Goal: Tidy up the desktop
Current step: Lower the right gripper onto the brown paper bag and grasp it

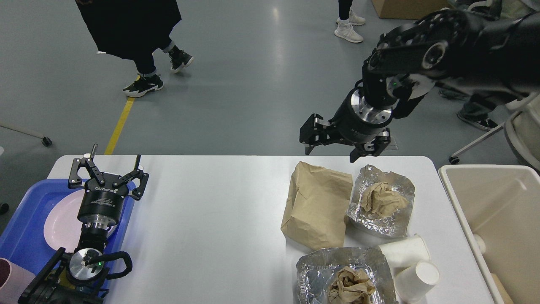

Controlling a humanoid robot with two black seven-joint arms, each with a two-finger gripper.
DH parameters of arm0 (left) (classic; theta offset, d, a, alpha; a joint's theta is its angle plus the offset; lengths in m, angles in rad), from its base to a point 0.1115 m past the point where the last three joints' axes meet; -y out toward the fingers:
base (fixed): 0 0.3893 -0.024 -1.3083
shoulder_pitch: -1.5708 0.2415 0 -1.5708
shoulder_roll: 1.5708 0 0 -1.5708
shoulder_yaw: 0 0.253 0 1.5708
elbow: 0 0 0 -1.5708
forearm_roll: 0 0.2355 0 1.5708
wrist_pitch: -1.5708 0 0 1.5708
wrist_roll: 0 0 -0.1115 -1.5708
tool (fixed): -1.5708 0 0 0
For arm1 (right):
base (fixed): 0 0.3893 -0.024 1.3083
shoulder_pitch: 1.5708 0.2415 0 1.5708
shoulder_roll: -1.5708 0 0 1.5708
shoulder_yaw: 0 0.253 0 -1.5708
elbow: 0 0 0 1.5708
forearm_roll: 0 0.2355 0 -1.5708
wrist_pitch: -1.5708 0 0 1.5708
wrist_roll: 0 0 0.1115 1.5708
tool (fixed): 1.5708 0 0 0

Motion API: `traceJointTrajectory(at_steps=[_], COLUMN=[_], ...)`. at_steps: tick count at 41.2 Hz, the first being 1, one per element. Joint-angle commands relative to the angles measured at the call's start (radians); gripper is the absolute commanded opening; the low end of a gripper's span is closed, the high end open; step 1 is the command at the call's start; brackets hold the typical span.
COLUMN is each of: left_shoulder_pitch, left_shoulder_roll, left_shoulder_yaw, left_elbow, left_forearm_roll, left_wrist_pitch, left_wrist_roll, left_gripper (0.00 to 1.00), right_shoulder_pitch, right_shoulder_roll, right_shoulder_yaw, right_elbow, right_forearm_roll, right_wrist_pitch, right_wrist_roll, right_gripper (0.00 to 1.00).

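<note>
The white desktop (211, 211) spans the view. On its right side lie a brown paper bag (316, 202), a foil wrapper (392, 219) with crumpled brown paper (379, 198), a second foil wrapper (312, 270) with crumpled paper (350, 287), and two white paper cups (415, 278) on their sides. My right gripper (331, 153) hangs open above the bag's far edge, empty. At the left, my left gripper (114, 162) stands open and empty over the blue tray's (25, 236) far corner.
A pink plate (63, 221) lies in the blue tray, and a pink cup (10, 280) shows at the tray's near corner. A beige bin (498, 219) stands off the table's right end. A person (130, 29) walks on the floor behind.
</note>
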Motion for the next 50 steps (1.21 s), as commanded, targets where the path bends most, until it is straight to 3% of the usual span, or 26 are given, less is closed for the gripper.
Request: traceJointTrajectory(at_steps=[1, 13, 19, 50], left_shoulder_pitch=[0.000, 0.000, 0.000, 0.000], left_shoulder_roll=[0.000, 0.000, -0.002, 0.000], left_shoulder_yaw=[0.000, 0.000, 0.000, 0.002], left_elbow=[0.000, 0.000, 0.000, 0.000], left_forearm_roll=[0.000, 0.000, 0.000, 0.000], left_wrist_pitch=[0.000, 0.000, 0.000, 0.000], left_wrist_roll=[0.000, 0.000, 0.000, 0.000], left_gripper=[0.96, 0.96, 0.96, 0.96], right_shoulder_pitch=[-0.199, -0.552, -0.638, -0.781], right_shoulder_roll=[0.105, 0.232, 0.231, 0.220], right_shoulder_yaw=[0.019, 0.092, 0.111, 0.208], right_elbow=[-0.191, -0.555, -0.558, -0.552], right_forearm_roll=[-0.014, -0.147, -0.259, -0.313], right_wrist_pitch=[-0.008, -0.018, -0.144, -0.363], right_wrist_roll=[-0.002, -0.001, 0.001, 0.012], right_gripper=[1.00, 1.00, 1.00, 1.00])
